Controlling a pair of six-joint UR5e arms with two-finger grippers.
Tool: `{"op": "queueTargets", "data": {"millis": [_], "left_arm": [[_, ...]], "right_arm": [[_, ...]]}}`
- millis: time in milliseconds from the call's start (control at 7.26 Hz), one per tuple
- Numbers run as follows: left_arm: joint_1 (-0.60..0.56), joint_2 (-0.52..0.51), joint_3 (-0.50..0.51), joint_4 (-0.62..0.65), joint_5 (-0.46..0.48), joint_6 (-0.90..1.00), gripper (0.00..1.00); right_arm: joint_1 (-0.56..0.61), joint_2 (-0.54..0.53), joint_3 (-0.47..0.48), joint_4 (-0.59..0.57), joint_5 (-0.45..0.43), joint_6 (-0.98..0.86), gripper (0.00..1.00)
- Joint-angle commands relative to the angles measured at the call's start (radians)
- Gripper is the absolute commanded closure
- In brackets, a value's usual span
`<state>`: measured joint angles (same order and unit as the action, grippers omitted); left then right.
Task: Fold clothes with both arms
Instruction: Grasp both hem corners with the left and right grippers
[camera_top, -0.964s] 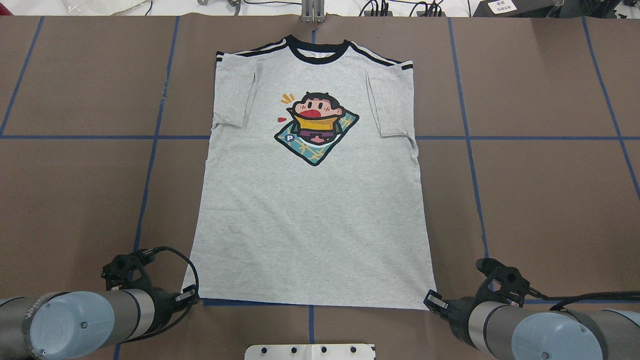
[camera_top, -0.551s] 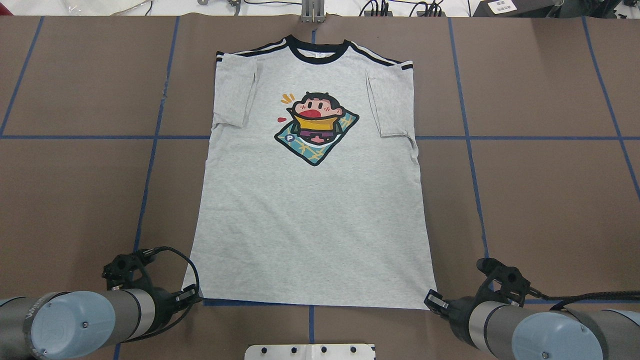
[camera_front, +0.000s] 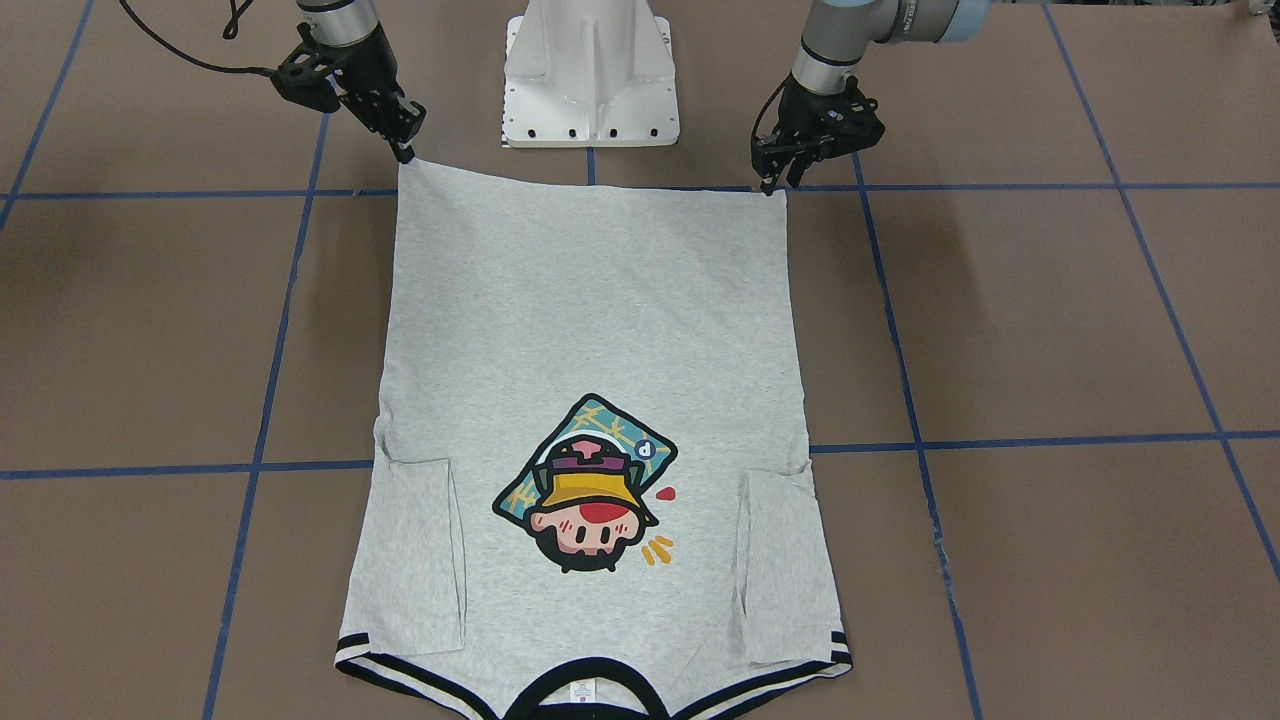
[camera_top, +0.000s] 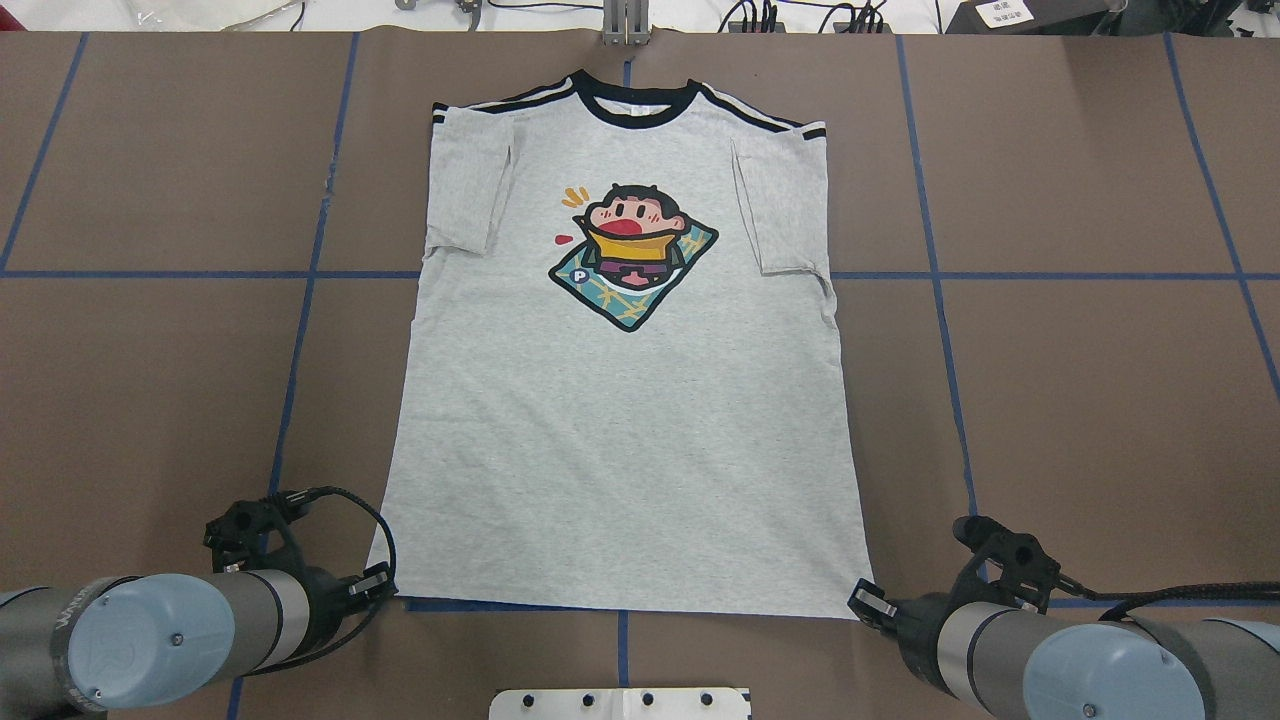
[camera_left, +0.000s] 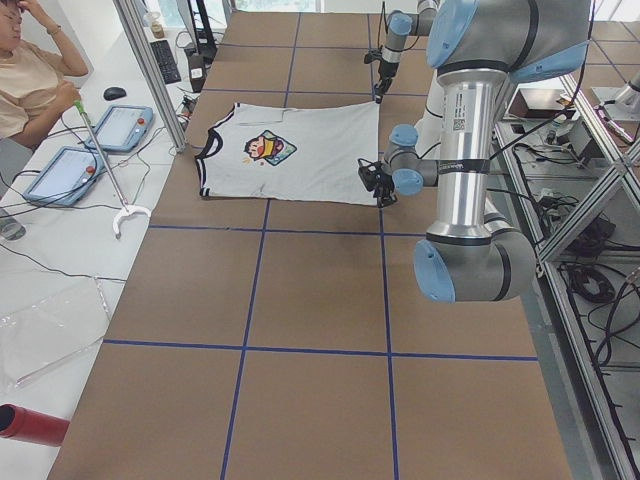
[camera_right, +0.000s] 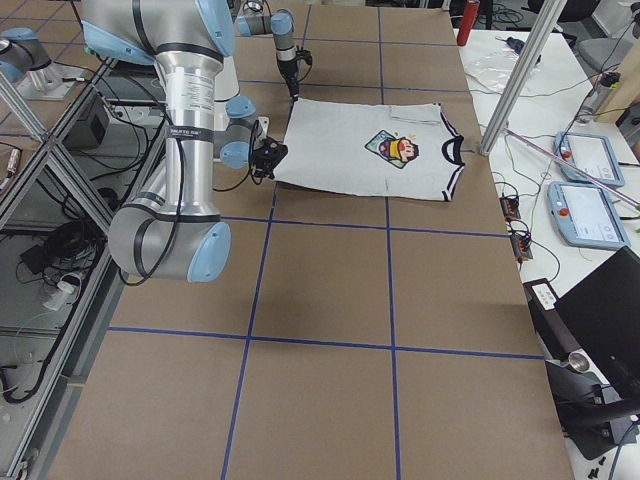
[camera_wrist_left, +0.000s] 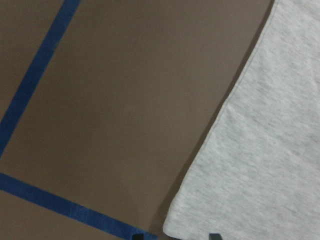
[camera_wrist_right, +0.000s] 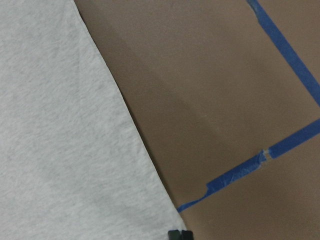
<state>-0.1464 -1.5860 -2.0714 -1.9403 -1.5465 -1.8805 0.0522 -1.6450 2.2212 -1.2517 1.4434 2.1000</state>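
We see the brown desk (camera_top: 1100, 400) spreading wide on both sides of the shirt. Only the blue tape (camera_top: 300, 330) grid marks it there, so there is open room to the left, to the right and a little beyond the collar. The left arm (camera_top: 150, 635) and right arm (camera_top: 1100, 670) come in low at the near edge, one on each side of the white base (camera_front: 590, 70).

The shirt (camera_top: 620, 450) lies flat and face up in the middle of the desk. Its hem (camera_top: 620, 607) is toward the robot along a tape line and its collar (camera_top: 635, 100) is near the far edge. Both sleeves (camera_top: 470, 190) are folded in over the body, and the print (camera_top: 632, 255) is uncovered.

The left hand (camera_front: 775, 183) points down at the hem's left corner and the right hand (camera_front: 404, 150) at its right corner. Each tip is at or touching the cloth; the left fingers are apart and the right ones closed on it.

The front view shows these tips plainly, while from overhead the wrists hide most of them. Each wrist view shows only a hem corner near tape, lying flat on the desk in the left one and held slightly raised in the right, with a dark sliver of a finger (camera_wrist_left: 215, 236) at the bottom edge. The left side view alone shows a person (camera_left: 30, 70) seated past the collar end.
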Motion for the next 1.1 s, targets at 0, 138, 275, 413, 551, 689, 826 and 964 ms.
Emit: {"op": "queueTargets", "data": {"millis": [0,138,275,413,551,689,826,964], "left_arm": [[-0.005,-0.005,0.002,0.004,0.000,0.006,0.57],[-0.008,-0.005,0.000,0.004,0.000,0.006,0.72],[-0.012,-0.005,-0.001,0.006,0.000,0.007,0.99],[-0.013,-0.005,-0.001,0.004,0.000,0.007,1.00],[-0.015,-0.006,-0.006,0.006,-0.001,0.021,1.00],[-0.021,-0.005,-0.030,0.006,-0.004,0.027,1.00],[-0.024,-0.006,-0.068,0.006,-0.009,0.027,1.00],[-0.025,-0.002,-0.111,0.008,-0.009,0.026,1.00]], "right_arm": [[0.000,-0.001,0.000,0.000,-0.001,0.000,1.00],[0.000,-0.001,0.000,0.000,0.000,0.000,1.00],[0.000,0.001,0.000,0.000,0.000,0.000,1.00],[0.000,0.001,0.000,0.000,0.000,0.000,1.00],[0.005,0.001,0.000,0.000,0.002,0.000,1.00],[0.008,0.001,0.003,0.000,0.005,-0.002,1.00],[0.011,-0.001,0.008,0.000,0.003,0.000,1.00],[0.012,-0.001,0.018,0.000,0.003,0.000,1.00]]}}
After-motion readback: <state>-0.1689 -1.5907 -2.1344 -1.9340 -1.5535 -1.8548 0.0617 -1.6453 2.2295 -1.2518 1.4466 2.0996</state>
